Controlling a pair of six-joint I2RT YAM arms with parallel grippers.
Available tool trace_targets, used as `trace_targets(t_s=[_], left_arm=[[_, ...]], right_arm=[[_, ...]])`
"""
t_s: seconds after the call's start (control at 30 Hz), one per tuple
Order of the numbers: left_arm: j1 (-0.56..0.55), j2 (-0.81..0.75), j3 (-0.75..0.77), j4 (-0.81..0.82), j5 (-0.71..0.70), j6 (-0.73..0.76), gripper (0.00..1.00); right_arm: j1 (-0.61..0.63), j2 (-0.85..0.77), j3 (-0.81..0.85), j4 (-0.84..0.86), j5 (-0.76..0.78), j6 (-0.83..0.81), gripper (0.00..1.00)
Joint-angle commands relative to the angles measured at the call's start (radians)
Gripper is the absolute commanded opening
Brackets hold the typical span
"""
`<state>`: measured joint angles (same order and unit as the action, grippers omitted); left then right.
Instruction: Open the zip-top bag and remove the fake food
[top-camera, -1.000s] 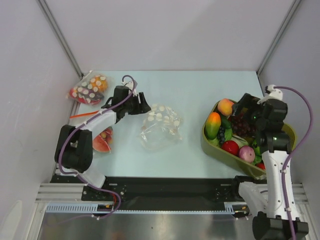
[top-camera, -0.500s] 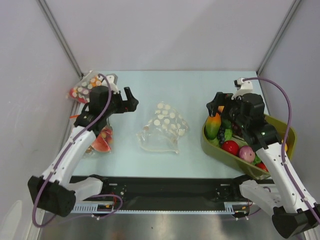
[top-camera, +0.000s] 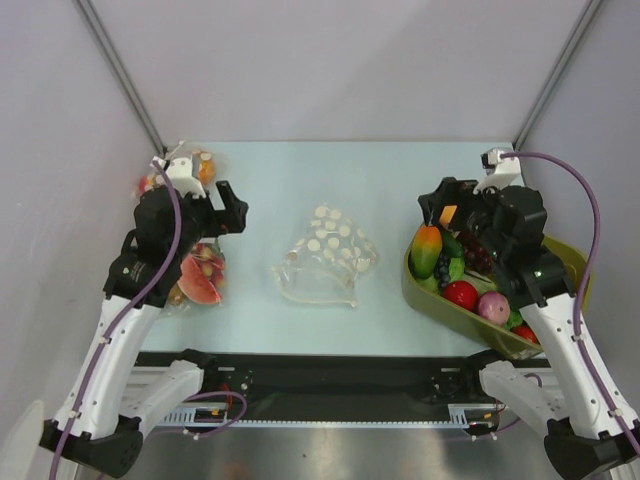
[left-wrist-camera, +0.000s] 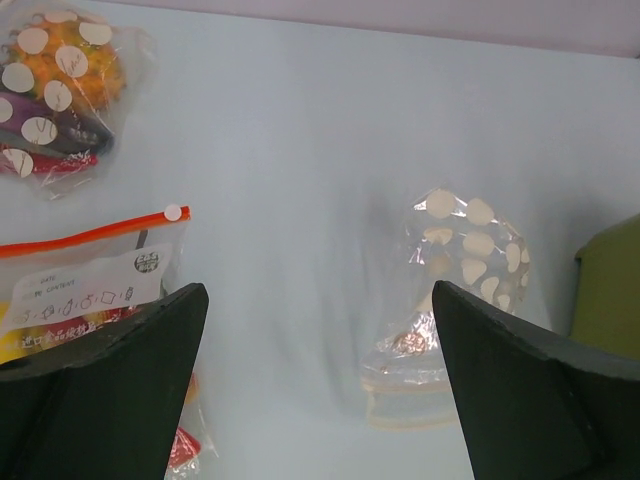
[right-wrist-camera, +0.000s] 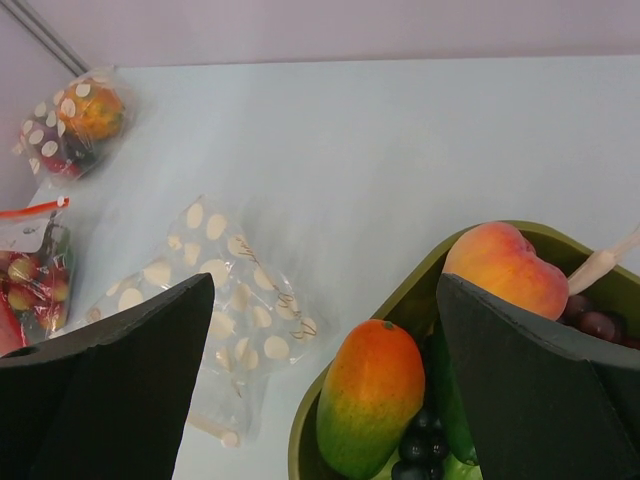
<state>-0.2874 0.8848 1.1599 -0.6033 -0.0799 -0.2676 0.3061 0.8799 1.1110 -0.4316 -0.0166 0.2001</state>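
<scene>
The zip-top bag (top-camera: 325, 255), clear with white dots, lies flat mid-table with no fruit showing inside; it also appears in the left wrist view (left-wrist-camera: 455, 290) and the right wrist view (right-wrist-camera: 215, 300). The fake food sits in an olive bowl (top-camera: 440, 300) at the right: a peach (right-wrist-camera: 505, 268), an orange-yellow fruit (top-camera: 426, 250) (right-wrist-camera: 370, 395), dark grapes (top-camera: 478, 250) and a green piece (top-camera: 452, 268). My left gripper (top-camera: 228, 207) (left-wrist-camera: 318, 300) hovers open, left of the bag and apart from it. Above the bowl's far left end, my right gripper (top-camera: 447, 197) (right-wrist-camera: 325, 285) is open and holds nothing.
A dotted bag with red and orange contents (top-camera: 195, 165) (left-wrist-camera: 55, 90) lies at the back left. A clear bag with an orange-red strip (top-camera: 200, 275) (left-wrist-camera: 90, 280) lies under the left arm. Red and pink fruits (top-camera: 462, 295) also fill the bowl. Grey walls close in three sides.
My left gripper opened, let go of the dotted zip-top bag and drew back to the left. My right gripper rose higher over the bowl and shifted slightly left.
</scene>
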Motion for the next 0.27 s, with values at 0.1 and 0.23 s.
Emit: trace_targets(t_s=[0.1,0.23], left_arm=[[0.007,-0.015,0.044,-0.058,-0.009,0.033,1.0],[0.005,-0.024,0.047,-0.062,-0.008,0.038,1.0]], right_arm=[[-0.009,-0.051,0.041,0.03,-0.014,-0.018,1.0],[-0.013,-0.055,0.05,0.021,-0.011,-0.024,1.0]])
